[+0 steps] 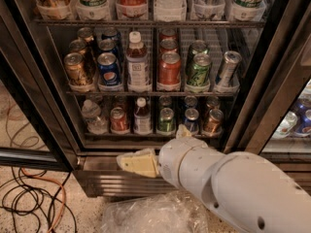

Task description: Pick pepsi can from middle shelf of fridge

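The pepsi can (109, 70), dark blue with a round logo and silver top, stands at the front of the second lane from the left on the middle shelf (146, 93) of the fridge (43, 106). A gold-brown can (77, 71) is on its left and a clear bottle (137, 62) on its right. More dark blue cans stand behind it. My gripper (150, 147) is low in front of the fridge's ribbed steel base, well below and right of the pepsi can. It is open and empty, with one cream finger (138, 163) pointing left.
Red cans (169, 69), green cans (198, 72) and a silver can (227, 69) fill the other lanes. The lower shelf holds small cans and bottles. The glass door frame (272, 81) stands at the right. Cables (34, 198) and a plastic bag (155, 215) lie on the floor.
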